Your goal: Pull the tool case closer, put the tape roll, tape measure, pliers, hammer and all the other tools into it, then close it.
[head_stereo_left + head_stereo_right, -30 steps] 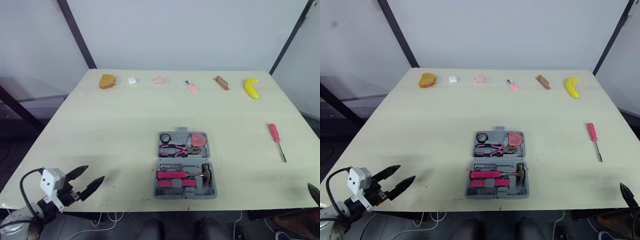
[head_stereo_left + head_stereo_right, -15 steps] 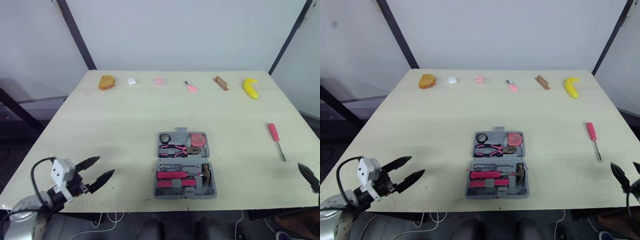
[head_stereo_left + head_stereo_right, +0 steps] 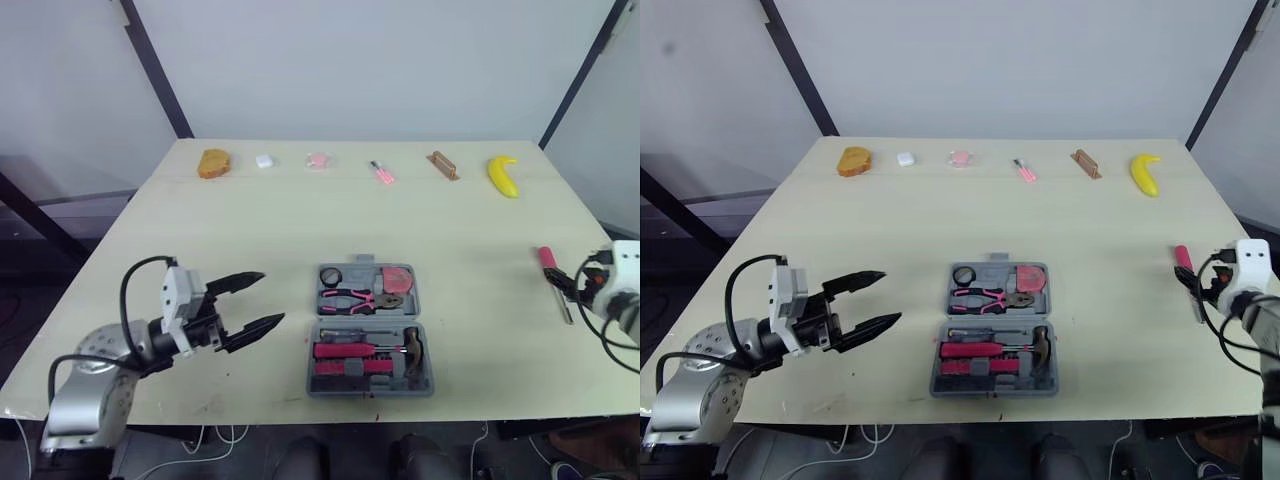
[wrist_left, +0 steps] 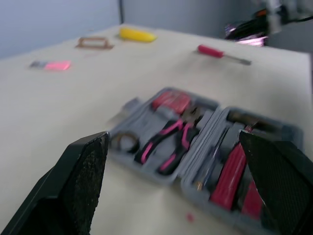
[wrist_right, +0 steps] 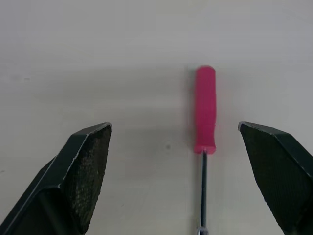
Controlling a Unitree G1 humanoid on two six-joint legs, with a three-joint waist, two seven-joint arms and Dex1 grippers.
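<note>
Two sets of fingers spread wide, both empty: left gripper (image 3: 271,297) hovers beside the open tool case (image 3: 364,271), right gripper (image 5: 174,127) faces the pink screwdriver (image 5: 205,110) on the table (image 3: 250,220).

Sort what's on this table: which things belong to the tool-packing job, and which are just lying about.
Job: tool case, tape roll, tape measure, pliers, hammer, pink screwdriver.

Lying about: brown bun, white box, pink lump, pink stick, brown block, banana.
</note>
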